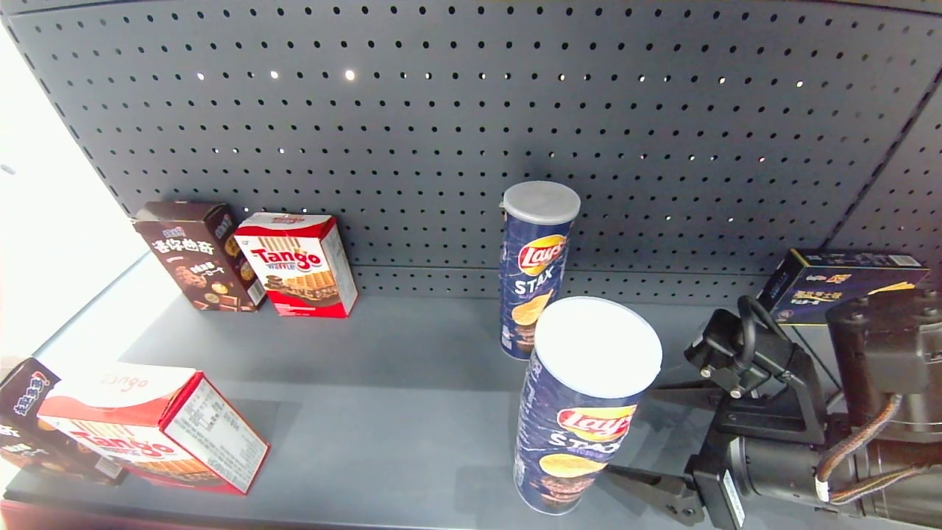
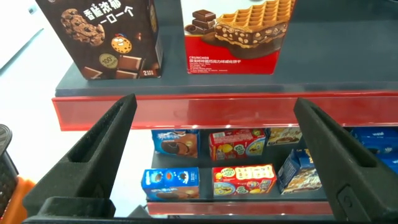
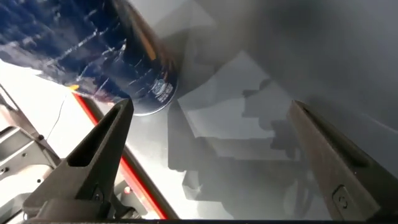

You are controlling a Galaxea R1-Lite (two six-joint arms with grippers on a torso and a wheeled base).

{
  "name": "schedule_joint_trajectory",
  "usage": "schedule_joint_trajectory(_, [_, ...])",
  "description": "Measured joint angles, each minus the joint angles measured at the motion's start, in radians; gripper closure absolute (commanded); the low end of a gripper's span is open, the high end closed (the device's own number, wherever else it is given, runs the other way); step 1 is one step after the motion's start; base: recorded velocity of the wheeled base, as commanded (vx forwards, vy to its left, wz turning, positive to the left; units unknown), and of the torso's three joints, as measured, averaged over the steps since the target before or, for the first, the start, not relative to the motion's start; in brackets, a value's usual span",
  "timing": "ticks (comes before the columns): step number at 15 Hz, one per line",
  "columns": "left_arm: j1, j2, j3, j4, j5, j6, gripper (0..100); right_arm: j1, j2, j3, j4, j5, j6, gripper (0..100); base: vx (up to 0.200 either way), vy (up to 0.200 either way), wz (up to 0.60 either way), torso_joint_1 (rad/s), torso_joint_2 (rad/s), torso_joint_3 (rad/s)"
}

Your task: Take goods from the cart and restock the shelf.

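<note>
Apparently clear of front can [image 1: 581, 412], right tool [image 3: 210, 106] gapes wide; rear can [image 1: 533, 272] behind

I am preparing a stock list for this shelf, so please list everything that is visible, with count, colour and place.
chip cans: 2, dark blue with white lids, upright mid-shelf, the second behind the first
wafer boxes: 2, red and white, one back left, one front left
cookie box: 1, brown, back left, beside the back wafer box
dark box: 1, front left corner, partly cut off
flat box: 1, dark blue, far right
small boxes: several, blue and red, lower shelves
shelf: 1, grey, pegboard back
right gripper: open, beside the front can
left gripper: open, facing the shelf's red edge
</note>
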Motion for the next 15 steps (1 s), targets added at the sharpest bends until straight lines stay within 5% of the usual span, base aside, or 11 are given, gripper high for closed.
schedule_joint_trajectory(15, [0.0,0.0,0.0,0.002,0.0,-0.001,0,0.029,0.015,0.004,-0.015,0.0,-0.001,0,0.0,0.0,0.0,0.0,0.0,0.0])
